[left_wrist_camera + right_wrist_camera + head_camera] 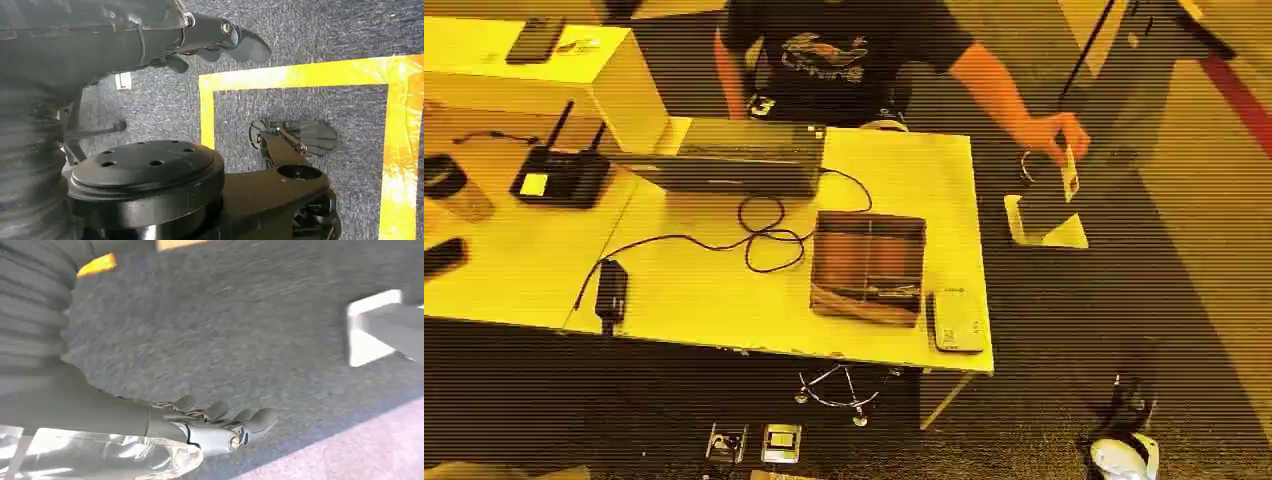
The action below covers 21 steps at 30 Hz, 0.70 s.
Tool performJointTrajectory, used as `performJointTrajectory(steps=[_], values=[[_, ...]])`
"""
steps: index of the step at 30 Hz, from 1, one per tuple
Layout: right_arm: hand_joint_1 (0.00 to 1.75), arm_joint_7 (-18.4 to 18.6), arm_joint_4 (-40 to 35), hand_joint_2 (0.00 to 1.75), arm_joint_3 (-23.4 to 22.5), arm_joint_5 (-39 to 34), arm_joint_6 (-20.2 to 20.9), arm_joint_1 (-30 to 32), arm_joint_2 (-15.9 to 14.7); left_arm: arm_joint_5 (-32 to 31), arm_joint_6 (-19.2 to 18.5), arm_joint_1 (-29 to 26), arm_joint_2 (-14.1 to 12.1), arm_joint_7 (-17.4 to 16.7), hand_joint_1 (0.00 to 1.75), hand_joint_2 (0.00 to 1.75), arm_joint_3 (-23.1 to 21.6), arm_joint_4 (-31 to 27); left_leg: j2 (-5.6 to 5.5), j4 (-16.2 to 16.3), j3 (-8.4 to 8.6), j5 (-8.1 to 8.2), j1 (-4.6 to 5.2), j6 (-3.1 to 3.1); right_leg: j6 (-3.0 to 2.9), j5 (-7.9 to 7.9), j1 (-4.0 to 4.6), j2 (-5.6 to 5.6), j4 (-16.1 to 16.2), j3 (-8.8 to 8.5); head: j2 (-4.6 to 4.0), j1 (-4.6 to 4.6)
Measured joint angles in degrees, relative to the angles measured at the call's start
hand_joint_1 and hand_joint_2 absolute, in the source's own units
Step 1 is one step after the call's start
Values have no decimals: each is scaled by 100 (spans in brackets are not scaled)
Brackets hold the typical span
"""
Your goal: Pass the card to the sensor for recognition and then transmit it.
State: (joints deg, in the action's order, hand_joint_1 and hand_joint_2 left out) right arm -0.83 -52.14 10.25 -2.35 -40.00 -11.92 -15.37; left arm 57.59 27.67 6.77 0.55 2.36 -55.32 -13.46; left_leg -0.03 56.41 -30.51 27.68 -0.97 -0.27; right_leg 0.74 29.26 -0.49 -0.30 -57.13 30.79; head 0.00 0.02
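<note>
I see both hands, left hand (pixel 215 42) and right hand (pixel 220 422), hanging over carpet, fingers loosely extended, holding nothing.

A person's hand (pixel 1052 135) holds the card (pixel 1070 172) beyond the bench's (pixel 714 290) right edge.

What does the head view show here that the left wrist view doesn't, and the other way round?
Head view alone: the table with a box, cables and a reader, plus a person's hand holding a card off to the table's side. Left wrist view alone: the robot's left hand, hanging empty over yellow floor tape. Both share the dark carpet.
</note>
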Motion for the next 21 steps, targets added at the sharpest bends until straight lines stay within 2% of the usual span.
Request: performJointTrajectory(steps=[4,10,12,17,21], values=[[0,-164,-630,175,-328,-211,-2,51,-26,26,0,0,0,4,0,175,0,0,0,0,0,0,0,0,0,0,0,1,-1,0,0,0],[0,-70,-1729,175,-677,533,-2,71,-26,61,35,0,0,7,0,175,0,0,0,0,0,0,0,0,0,0,0,-1,-2,0,0,2],[0,63,-2158,175,-736,907,-2,68,-28,61,46,-1,0,7,0,175,0,0,0,0,0,0,0,0,0,0,0,0,-3,0,0,0],[0,686,-3225,175,-686,2011,0,-3,-92,61,48,-1,13,26,0,175,-2,0,0,0,-1,0,1,0,0,0,-1,-1,-8,1,0,2],[0,780,-3884,175,-456,2736,33,-132,-153,37,33,4,35,28,0,175,-4,0,0,0,-1,0,1,0,0,0,-1,0,-11,1,0,0]])
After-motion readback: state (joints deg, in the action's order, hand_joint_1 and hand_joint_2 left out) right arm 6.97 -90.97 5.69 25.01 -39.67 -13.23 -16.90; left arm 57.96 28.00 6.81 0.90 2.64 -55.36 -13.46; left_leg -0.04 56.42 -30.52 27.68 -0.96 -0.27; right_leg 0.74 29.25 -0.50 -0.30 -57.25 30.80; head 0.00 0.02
